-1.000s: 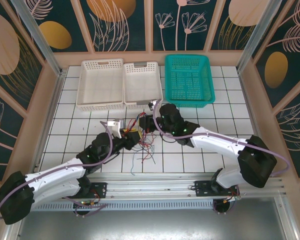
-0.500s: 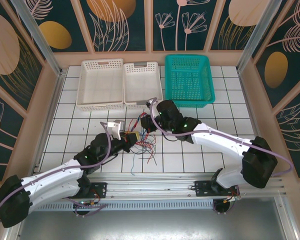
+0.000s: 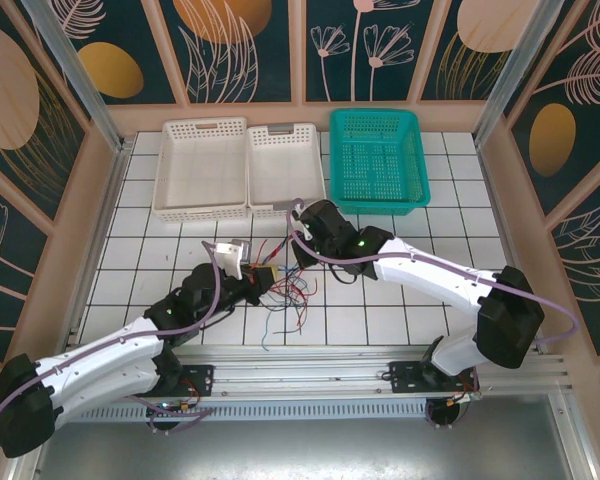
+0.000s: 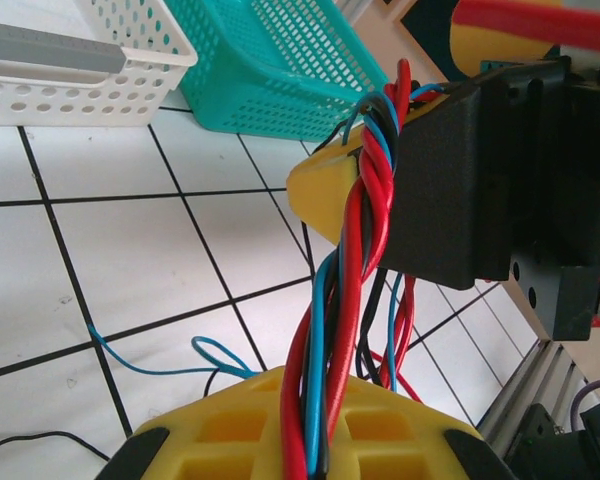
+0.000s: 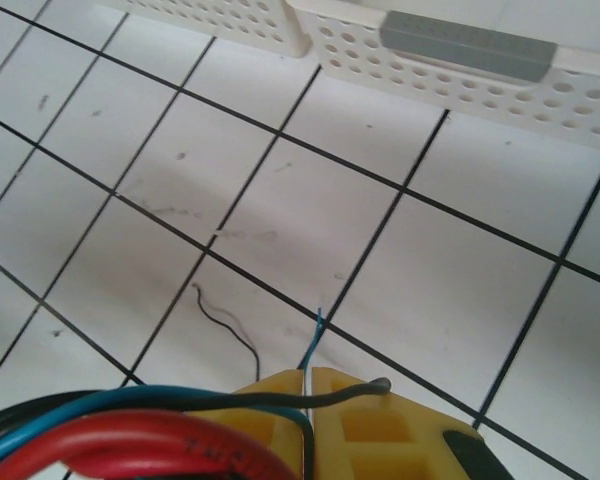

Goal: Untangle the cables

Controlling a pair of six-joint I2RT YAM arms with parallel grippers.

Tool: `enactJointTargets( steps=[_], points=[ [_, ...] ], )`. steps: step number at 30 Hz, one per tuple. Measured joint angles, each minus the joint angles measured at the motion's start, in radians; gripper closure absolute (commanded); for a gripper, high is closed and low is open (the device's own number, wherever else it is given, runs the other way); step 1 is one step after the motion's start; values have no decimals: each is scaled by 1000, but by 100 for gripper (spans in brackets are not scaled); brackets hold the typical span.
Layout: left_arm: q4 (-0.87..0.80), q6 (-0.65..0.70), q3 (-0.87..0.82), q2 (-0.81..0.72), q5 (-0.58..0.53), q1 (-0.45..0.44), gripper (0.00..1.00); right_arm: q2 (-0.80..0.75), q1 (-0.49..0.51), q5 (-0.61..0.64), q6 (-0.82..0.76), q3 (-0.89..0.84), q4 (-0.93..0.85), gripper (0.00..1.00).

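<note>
The cables are thin red, blue and black wires, bunched between my two grippers above the tiled table, with their loose ends fanned out on the tiles below. My left gripper is shut on the twisted bundle, which runs up from its yellow fingers to the right gripper's yellow finger. My right gripper is shut on the other end. A blue wire tip sticks out between its closed pads, and a black wire lies across them.
Two white baskets and a teal basket stand in a row at the back, close behind the right gripper. A loose black wire end lies on the tiles. The metal rail runs along the near edge.
My left gripper has closed on the cable bundle and stayed in place. My right gripper has moved slightly down and to the right, stretching the bundle between them.
</note>
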Motion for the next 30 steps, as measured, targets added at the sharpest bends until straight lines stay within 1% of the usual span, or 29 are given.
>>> enactJointTargets(
  steps=[4, 6, 10, 13, 15, 16, 21, 25, 28, 30],
  points=[
    [-37, 3, 48, 23, -22, -5, 100, 0, -33, -13, 0, 3, -15, 100],
    [-51, 7, 70, 35, -31, -6, 100, -1, -51, -37, 0, 3, -15, 89],
    [-87, 11, 105, 64, -45, -7, 100, -24, -87, -84, -4, -6, -6, 73],
    [-107, 8, 114, 80, -45, -7, 100, -80, -123, -148, -3, -48, 18, 54],
    [-117, 0, 114, 86, -48, -7, 100, -133, -153, -196, 0, -86, 40, 48],
    [-122, -9, 113, 85, -52, -7, 100, -160, -165, -219, 0, -104, 51, 46],
    [-125, -54, 100, 73, -80, -6, 100, -251, -201, -294, 8, -129, 90, 45],
    [-104, -90, 89, 58, -98, -6, 100, -268, -201, -358, 38, -154, 137, 47],
    [-75, -110, 83, 58, -106, -5, 100, -266, -190, -413, 75, -224, 186, 55],
    [-57, -122, 80, 58, -113, -5, 100, -252, -173, -441, 106, -269, 213, 58]
  ],
)
